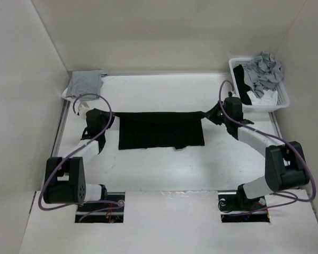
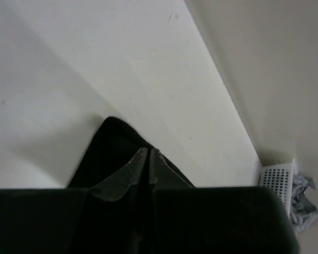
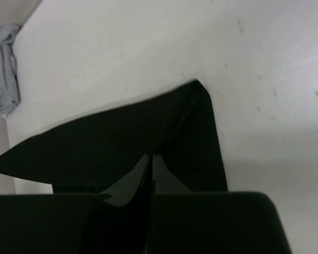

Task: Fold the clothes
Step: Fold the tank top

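The left gripper (image 2: 148,153) and right gripper (image 3: 151,157) each pinch shut on an end of the black T-shirt (image 1: 161,130). They pull its upper edge taut mid-table, probably to smooth it for folding. Beyond, in the far corners, are a grey garment (image 1: 87,82) and a white basket (image 1: 282,100).

T-shirt (image 1: 161,129): matt black soft cloth | table (image 1: 164,169): smooth matt white | basket (image 1: 285,98): perforated white plastic
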Robot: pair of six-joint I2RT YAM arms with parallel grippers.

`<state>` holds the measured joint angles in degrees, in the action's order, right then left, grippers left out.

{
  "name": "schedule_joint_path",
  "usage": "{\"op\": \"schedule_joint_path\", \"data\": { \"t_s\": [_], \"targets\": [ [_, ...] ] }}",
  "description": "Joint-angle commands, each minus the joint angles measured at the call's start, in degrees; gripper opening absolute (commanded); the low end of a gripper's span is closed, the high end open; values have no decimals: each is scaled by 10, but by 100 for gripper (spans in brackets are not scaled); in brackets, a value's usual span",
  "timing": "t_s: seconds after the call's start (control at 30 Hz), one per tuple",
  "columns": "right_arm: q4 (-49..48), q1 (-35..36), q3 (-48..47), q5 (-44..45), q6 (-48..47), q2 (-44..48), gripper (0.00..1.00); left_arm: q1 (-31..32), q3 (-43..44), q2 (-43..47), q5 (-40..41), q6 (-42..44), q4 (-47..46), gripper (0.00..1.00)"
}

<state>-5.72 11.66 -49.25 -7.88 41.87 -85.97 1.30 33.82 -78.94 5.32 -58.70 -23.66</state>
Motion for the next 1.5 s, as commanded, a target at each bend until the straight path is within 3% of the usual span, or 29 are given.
{"op": "schedule_joint_path", "data": {
  "t_s": [0.0,0.4,0.6,0.83,1.0,1.17,1.4,1.47],
  "targets": [
    [-75,7,65,15,16,65,3,-7,-59,64,-29,-7,-47,1],
    [-63,32,244,37,31,225,3,-18,-198,329,-67,31,73,2],
    [-54,37,307,44,72,246,4,-16,-249,368,-70,47,118,6],
    [-57,29,320,59,68,270,42,-55,-257,395,-88,42,128,25],
    [-76,28,269,46,45,176,52,-40,-231,397,-82,41,125,25],
    [-137,31,232,-4,66,54,45,5,-222,352,-74,37,71,25],
    [-233,10,221,-44,133,-23,5,66,-197,295,-58,37,7,24],
    [-231,7,235,-22,135,13,1,98,-186,273,-51,39,-8,24]
  ]
}}
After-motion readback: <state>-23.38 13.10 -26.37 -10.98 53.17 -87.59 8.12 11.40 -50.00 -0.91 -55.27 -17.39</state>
